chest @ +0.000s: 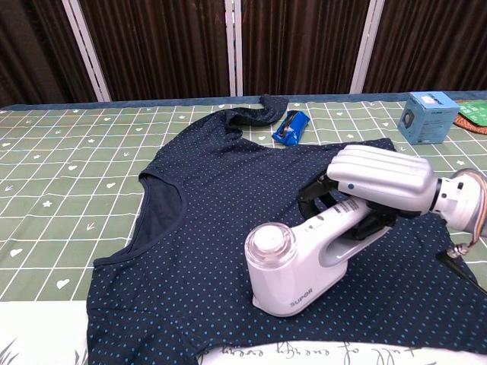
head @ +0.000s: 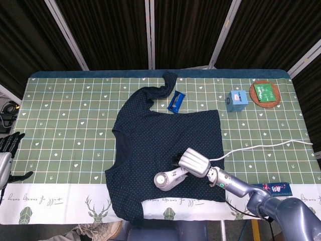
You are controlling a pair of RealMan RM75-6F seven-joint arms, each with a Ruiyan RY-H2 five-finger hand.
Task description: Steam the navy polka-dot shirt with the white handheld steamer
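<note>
The navy polka-dot shirt lies spread flat across the middle of the table, one sleeve bunched at the far end. My right hand grips the handle of the white handheld steamer, whose head rests low over the shirt's near hem area. A white cord trails from it to the right. My left hand hangs off the table's left edge, fingers apart and holding nothing.
A blue packet lies beside the bunched sleeve. A light blue box and a round brown coaster with a green item sit at the far right. Another dark blue packet lies near the front right edge.
</note>
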